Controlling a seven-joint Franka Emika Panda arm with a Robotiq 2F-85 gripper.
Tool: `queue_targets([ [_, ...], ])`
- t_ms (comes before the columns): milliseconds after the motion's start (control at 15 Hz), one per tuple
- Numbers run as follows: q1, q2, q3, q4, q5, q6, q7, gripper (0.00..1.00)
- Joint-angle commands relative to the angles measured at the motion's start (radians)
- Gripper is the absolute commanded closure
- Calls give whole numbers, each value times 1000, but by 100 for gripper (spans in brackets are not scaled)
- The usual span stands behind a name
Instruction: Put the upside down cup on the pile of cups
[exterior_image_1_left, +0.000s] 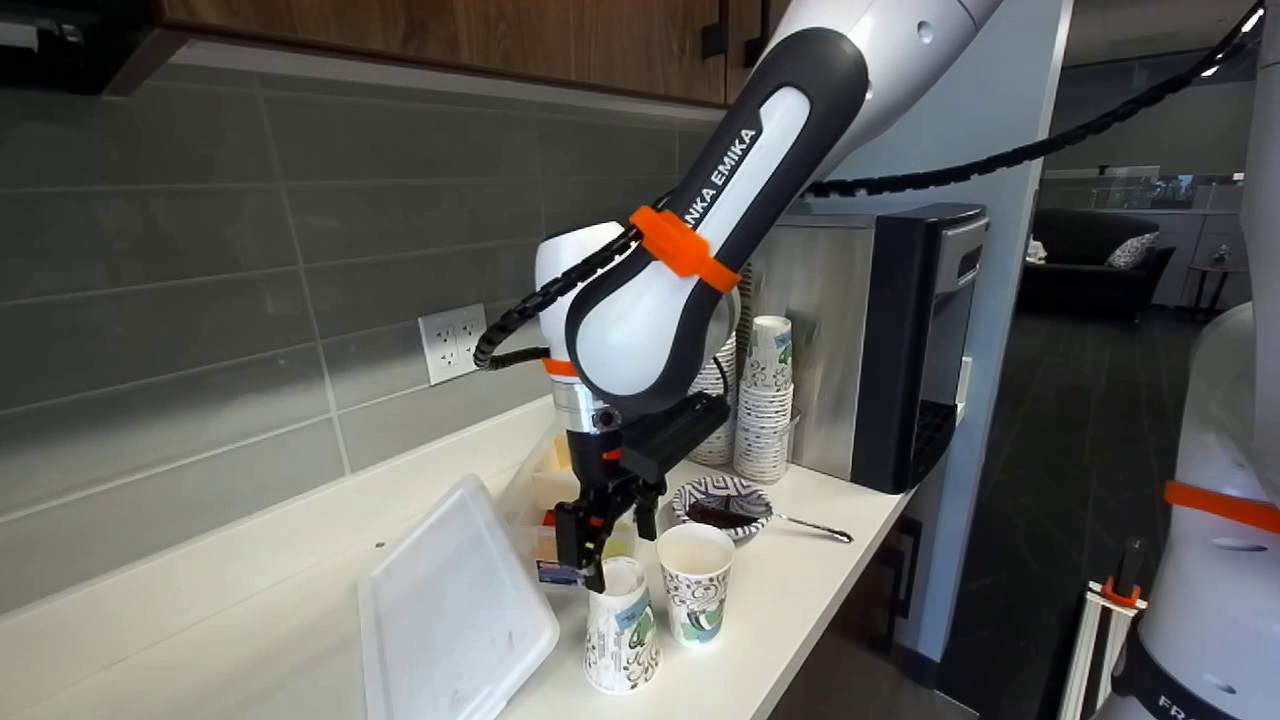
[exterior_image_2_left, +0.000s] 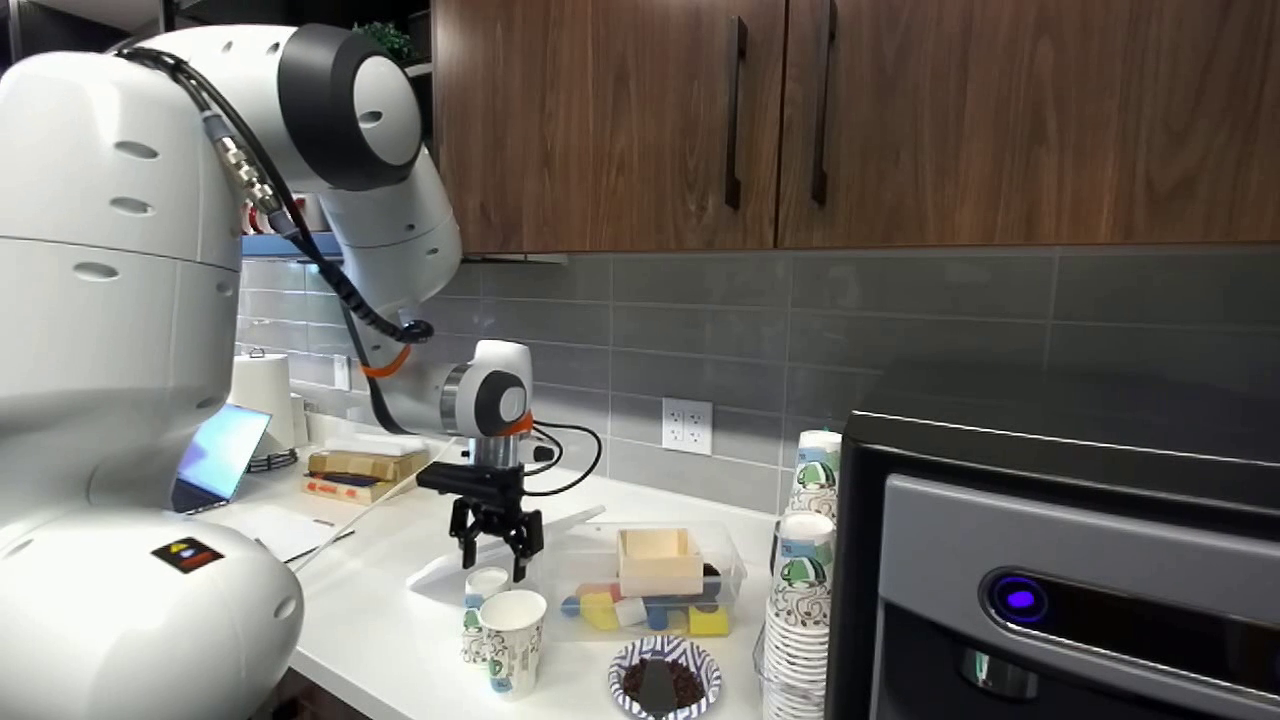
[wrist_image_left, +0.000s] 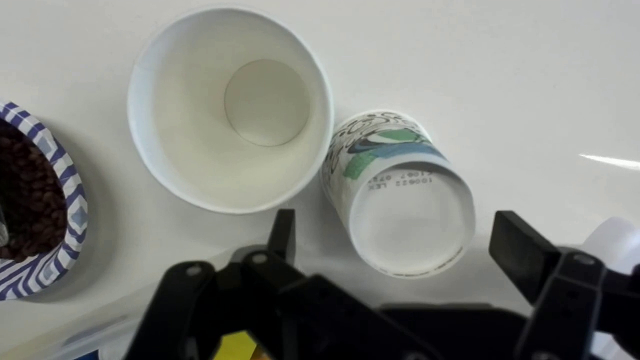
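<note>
For the grasp seemingly in hand, empty jaws are held wide apart near the upside-down cup (wrist_image_left: 400, 200), set beside an upright cup (exterior_image_1_left: 697, 590), and should next be lowered and closed.

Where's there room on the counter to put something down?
Bare counter shows between the upright cup and its front edge, and more lies between the white lid and the tiled wall. It's crowded under the gripper: the upside down cup, upright cup and clear bin stand close together.
</note>
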Motion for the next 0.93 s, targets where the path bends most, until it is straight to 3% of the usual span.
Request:
queue_targets([
  [0,-1,34,3,27,10,6,-32,0],
  [867,-22,52,-7,19,42,50,-68,0],
])
